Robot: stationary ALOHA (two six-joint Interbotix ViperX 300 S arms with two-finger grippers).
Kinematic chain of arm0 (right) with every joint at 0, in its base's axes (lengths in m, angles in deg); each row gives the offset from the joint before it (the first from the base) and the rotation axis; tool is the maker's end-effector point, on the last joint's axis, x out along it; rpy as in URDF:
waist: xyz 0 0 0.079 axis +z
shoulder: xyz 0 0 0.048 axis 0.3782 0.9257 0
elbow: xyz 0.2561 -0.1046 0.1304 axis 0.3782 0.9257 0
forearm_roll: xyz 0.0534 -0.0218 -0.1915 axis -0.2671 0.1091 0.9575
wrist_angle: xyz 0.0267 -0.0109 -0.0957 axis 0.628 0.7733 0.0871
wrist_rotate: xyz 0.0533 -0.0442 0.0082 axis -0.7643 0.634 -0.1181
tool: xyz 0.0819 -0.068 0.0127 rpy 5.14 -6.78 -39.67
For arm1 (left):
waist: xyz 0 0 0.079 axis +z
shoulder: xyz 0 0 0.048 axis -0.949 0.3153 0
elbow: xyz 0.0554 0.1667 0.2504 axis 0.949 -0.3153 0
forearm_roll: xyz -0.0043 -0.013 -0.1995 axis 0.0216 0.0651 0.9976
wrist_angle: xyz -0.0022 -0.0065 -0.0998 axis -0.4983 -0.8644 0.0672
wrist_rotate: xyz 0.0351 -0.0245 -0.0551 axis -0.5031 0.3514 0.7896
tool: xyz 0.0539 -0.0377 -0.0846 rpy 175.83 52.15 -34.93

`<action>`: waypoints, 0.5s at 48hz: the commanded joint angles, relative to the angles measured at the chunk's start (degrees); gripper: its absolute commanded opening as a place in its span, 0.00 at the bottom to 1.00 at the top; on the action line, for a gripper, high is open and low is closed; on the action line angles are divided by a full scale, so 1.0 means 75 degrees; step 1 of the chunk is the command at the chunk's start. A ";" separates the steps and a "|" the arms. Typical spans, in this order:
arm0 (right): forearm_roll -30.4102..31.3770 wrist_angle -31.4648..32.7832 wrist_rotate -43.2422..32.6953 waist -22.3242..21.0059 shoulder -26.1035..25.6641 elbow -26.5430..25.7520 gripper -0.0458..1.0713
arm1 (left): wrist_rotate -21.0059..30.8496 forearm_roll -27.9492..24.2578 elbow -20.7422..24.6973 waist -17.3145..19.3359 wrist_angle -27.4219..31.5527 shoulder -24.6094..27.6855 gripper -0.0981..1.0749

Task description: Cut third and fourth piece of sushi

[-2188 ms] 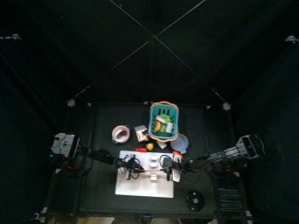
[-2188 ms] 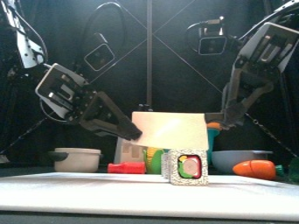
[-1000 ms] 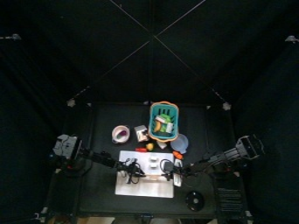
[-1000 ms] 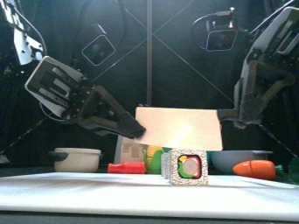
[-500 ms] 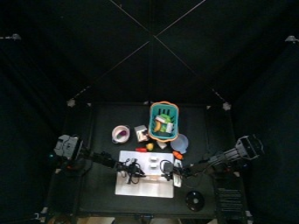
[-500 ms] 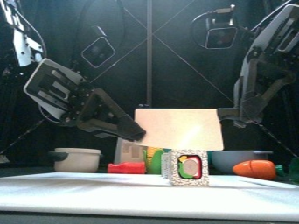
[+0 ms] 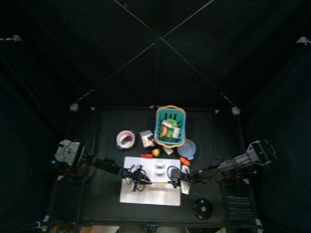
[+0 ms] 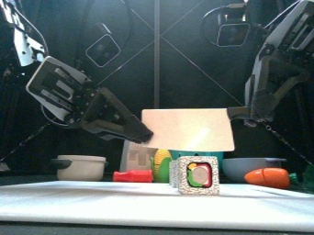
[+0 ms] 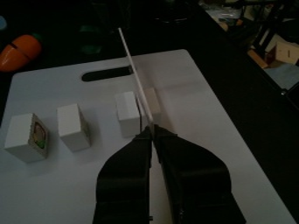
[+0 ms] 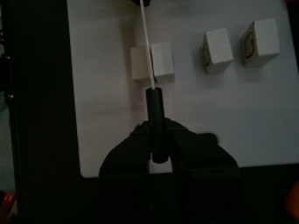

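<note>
A wide pale knife blade point(image 8: 186, 128) hangs above the white cutting board point(image 8: 135, 209). My right gripper point(image 10: 149, 121) is shut on its black handle point(image 10: 149, 103). My left gripper point(image 9: 151, 130) is shut on the blade's other end. Two cut sushi slices point(image 9: 24, 140) point(image 9: 73, 127) stand apart on the board. The rest of the roll point(image 9: 128, 114) lies right under the blade's edge point(image 9: 131, 66), with parts on both sides of it point(image 10: 162, 59). The front view shows one slice face-on point(image 8: 196, 174) below the blade. In the top view both grippers point(image 7: 138, 173) point(image 7: 181, 173) meet over the board point(image 7: 152, 191).
Behind the board stand a white bowl point(image 8: 80, 167), a red block point(image 8: 132, 175), a carrot point(image 8: 267, 176) and a grey-blue bowl point(image 8: 243, 167). The top view shows a green basket point(image 7: 172, 126) and the bowl point(image 7: 126, 138) at the back of the table.
The knife has risen a little above the sushi, held in both grippers. The right arm has lifted and drawn slightly to the right. The sushi pieces have not moved.
</note>
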 commanded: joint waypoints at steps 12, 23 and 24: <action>0.0012 -0.0047 -0.0012 -0.0012 0.0070 -0.0047 0.33 | -0.0012 -0.0012 0.0059 -0.0059 -0.0012 0.0070 0.50; 0.0012 -0.0105 -0.0035 -0.0023 0.0352 -0.0059 0.33 | 0.0000 0.0012 0.0082 -0.0059 -0.0012 0.0281 0.50; 0.0012 -0.0117 -0.0035 -0.0012 0.0398 -0.0070 0.33 | 0.0012 0.0035 0.0094 -0.0059 -0.0012 0.0352 0.50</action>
